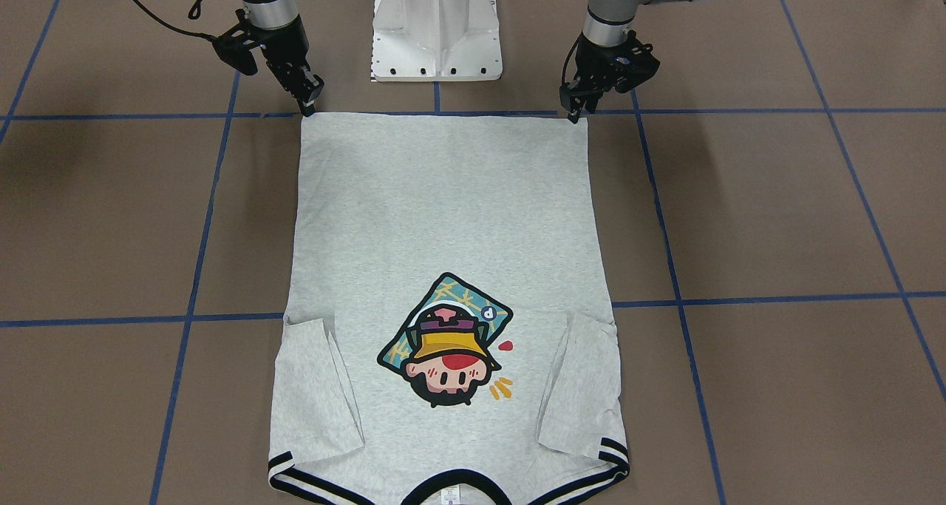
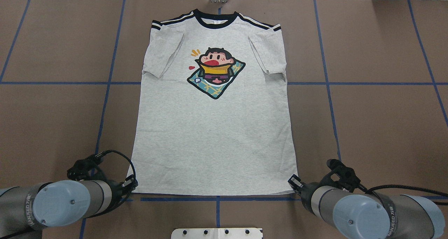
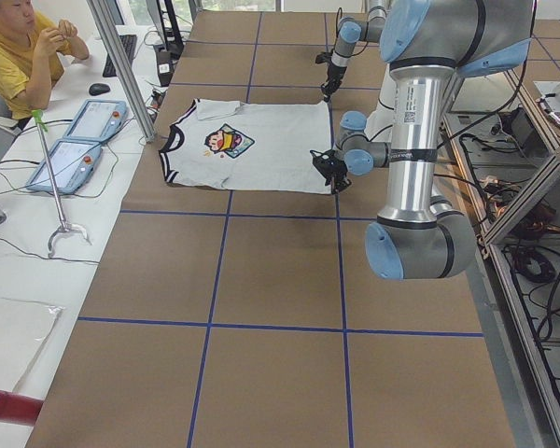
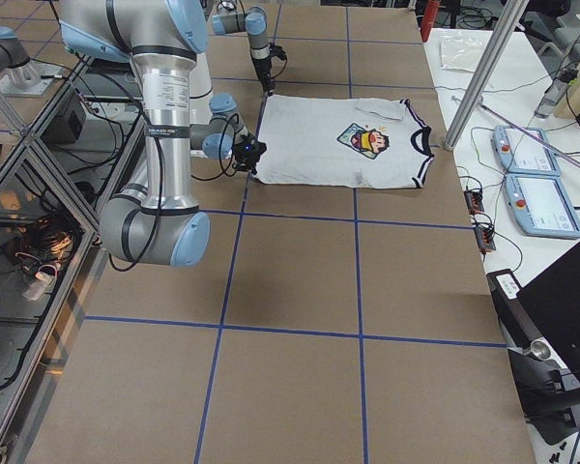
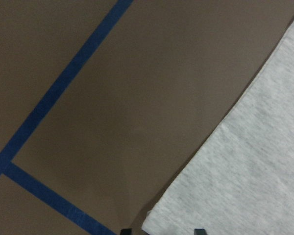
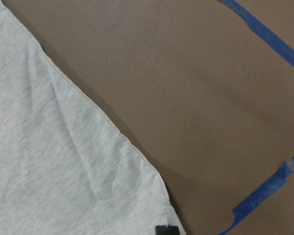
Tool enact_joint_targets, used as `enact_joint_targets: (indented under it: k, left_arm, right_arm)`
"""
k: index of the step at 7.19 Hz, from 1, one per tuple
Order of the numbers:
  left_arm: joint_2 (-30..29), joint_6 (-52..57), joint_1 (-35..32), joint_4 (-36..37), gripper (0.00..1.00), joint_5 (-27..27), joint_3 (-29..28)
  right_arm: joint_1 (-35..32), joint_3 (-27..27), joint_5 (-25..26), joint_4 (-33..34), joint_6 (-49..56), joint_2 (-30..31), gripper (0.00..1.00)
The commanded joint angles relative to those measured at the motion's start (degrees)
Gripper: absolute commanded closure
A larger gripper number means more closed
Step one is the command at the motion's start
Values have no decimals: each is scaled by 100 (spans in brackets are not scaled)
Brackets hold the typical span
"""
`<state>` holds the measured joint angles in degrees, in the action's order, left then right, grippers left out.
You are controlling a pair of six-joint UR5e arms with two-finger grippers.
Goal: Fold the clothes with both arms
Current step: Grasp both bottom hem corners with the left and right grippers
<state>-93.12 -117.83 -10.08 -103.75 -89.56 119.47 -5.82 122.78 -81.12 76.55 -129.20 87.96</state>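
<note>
The light grey T-shirt (image 1: 443,217) (image 2: 213,134) lies flat on the brown table, print up, both sleeves folded in, collar on the far side from the robot. My left gripper (image 1: 575,113) (image 2: 131,183) is at the shirt's near-left hem corner. In the left wrist view its two fingertips (image 5: 126,230) stand apart with the corner of the shirt (image 5: 250,181) between them. My right gripper (image 1: 309,104) (image 2: 293,181) is at the near-right hem corner. In the right wrist view a single dark tip (image 6: 166,230) sits on the creased fabric (image 6: 49,161), so it looks shut on it.
The white pedestal base (image 1: 436,28) stands between the arms, just behind the hem. Blue tape lines (image 2: 217,198) cross the table. An operator (image 3: 19,47) sits beyond the far edge, with two teach pendants (image 3: 84,131) and cables beside the table.
</note>
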Motion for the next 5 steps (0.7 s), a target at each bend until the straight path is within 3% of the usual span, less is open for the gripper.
enact_joint_targets:
  k: [1,4,5]
  left_arm:
    - [4,6,6,4,48,-8,-38]
    - [-83,-3,23,-5,52,0,-143]
    - [-75,-3,23,-5,62,-8,-135]
  right_arm:
    - [-7,-8,0,0,0,1,100]
    - [-16,18,0,0,0,1,100]
    - [-24,27,0,0,0,1,100]
